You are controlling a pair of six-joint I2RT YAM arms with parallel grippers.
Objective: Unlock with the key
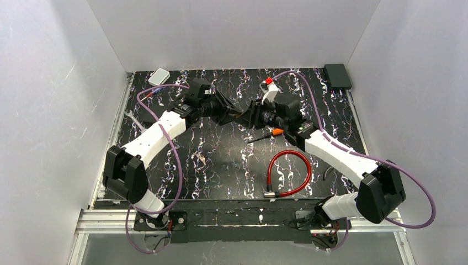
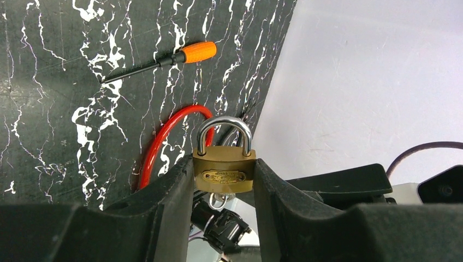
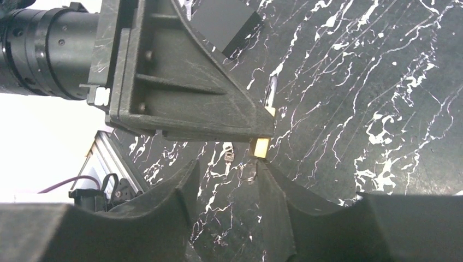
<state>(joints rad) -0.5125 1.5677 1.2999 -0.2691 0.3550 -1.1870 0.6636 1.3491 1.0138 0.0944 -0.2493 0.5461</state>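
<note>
While the left gripper point(image 2: 224, 165) is clamped on the body of a brass padlock point(image 2: 224, 174), whose silver shackle is closed and points away from the wrist, the right gripper point(image 3: 228, 166) faces it with fingers parted and grips nothing; a small metal piece hangs at the padlock's underside, close to those parted fingers, too small to identify; a screwdriver point(image 2: 177, 57), with its orange handle and thin black shaft, lies flat on the black marbled table point(image 1: 221, 165), apart from both grippers and near a red cable loop point(image 2: 164, 130); both grippers meet above the table's far half.
</note>
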